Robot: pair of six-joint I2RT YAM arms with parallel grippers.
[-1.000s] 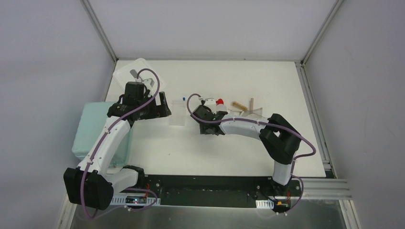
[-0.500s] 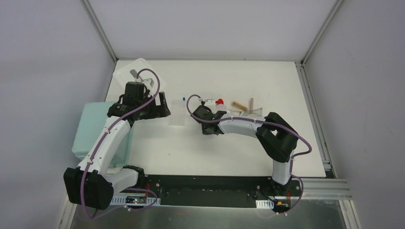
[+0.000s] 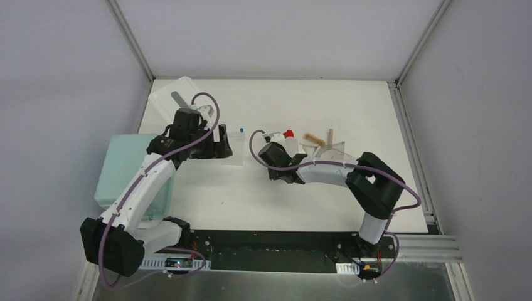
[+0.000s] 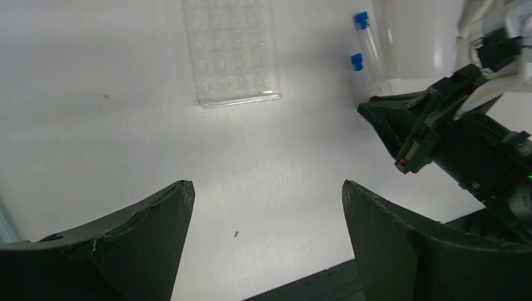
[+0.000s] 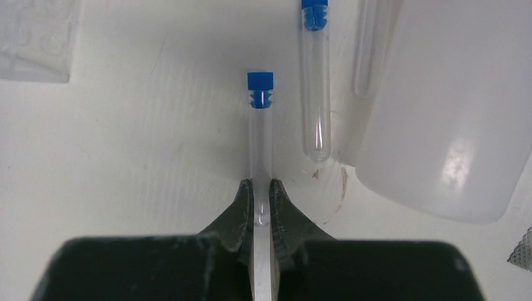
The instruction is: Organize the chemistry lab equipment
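Observation:
My right gripper [image 5: 261,188] is shut on the rounded bottom end of a clear blue-capped tube [image 5: 260,125] lying on the table. A second blue-capped tube [image 5: 315,81] lies just right of it, beside the white squeeze bottle [image 5: 439,113]. The clear tube rack [image 4: 231,53] lies flat ahead of my open left gripper [image 4: 266,185], which hovers with nothing between its fingers. From above, the left gripper [image 3: 223,145] sits at the rack's left edge and the right gripper [image 3: 271,149] is next to the red-spouted bottle [image 3: 292,143].
A flat square of wire mesh and wooden-handled tools [image 3: 312,137] lie right of the bottle. A clear plastic container [image 3: 172,97] sits at the back left. A pale teal bin [image 3: 122,169] stands off the table's left edge.
The right gripper's jaws closed onto the tube's bottom end. The left arm moved slightly right, its gripper still beside the rack.

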